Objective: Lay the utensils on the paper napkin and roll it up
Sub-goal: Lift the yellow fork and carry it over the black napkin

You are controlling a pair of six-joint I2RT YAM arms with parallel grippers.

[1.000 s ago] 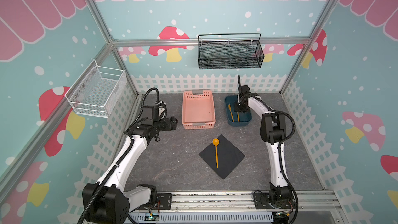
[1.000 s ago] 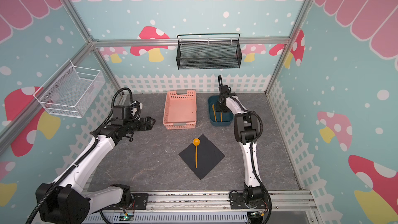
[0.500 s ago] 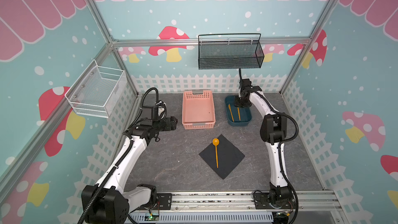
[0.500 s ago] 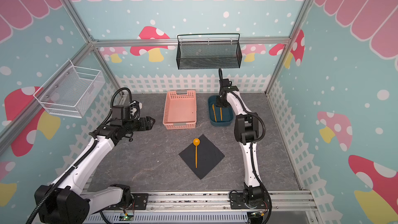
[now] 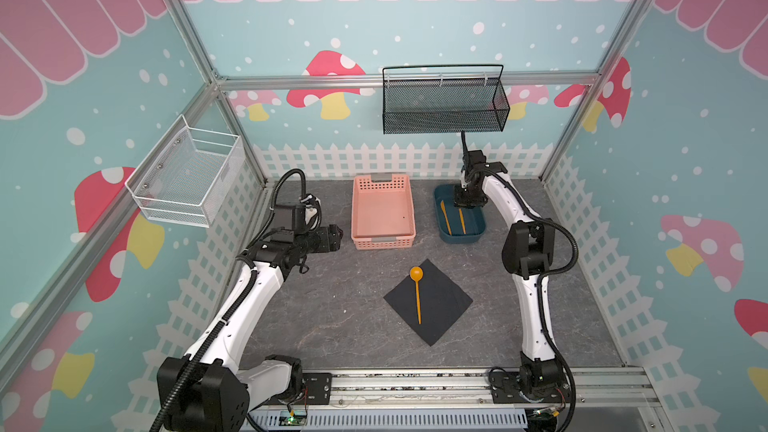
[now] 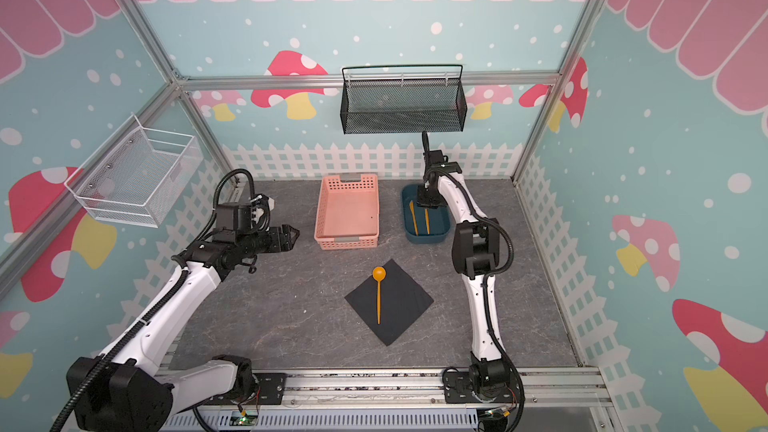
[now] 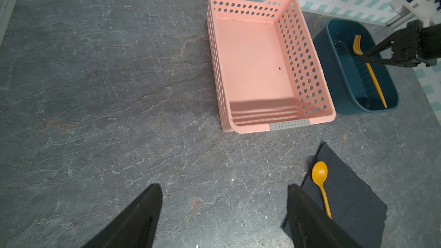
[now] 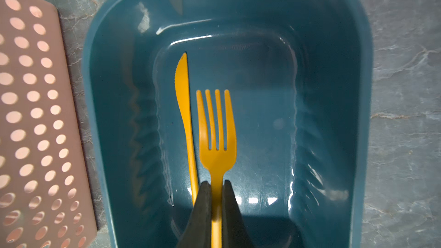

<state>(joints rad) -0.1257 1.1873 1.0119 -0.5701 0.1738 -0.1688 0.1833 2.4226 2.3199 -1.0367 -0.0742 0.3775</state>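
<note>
While the spoon (image 5: 417,290) already lies along the black paper napkin (image 5: 442,311) mid-table, the fork (image 8: 216,139) and knife (image 8: 183,106) lie side by side in the dark blue tub (image 8: 107,91). One of three placed, by my reckoning; rolling not begun. Right gripper (image 8: 216,187): pinched on the fork's handle below the tines. Left gripper (image 7: 224,188): spread wide, empty, over bare table near the pink basket (image 7: 307,67).

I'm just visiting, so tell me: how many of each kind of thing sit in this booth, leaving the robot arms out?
Cutlery: 3 (spoon, fork, knife)
Napkins: 1 (black napkin)
Floor containers: 2 (pink basket, blue tub)
Wall baskets: 2 (black mesh basket, white mesh basket)
Total: 8
</note>
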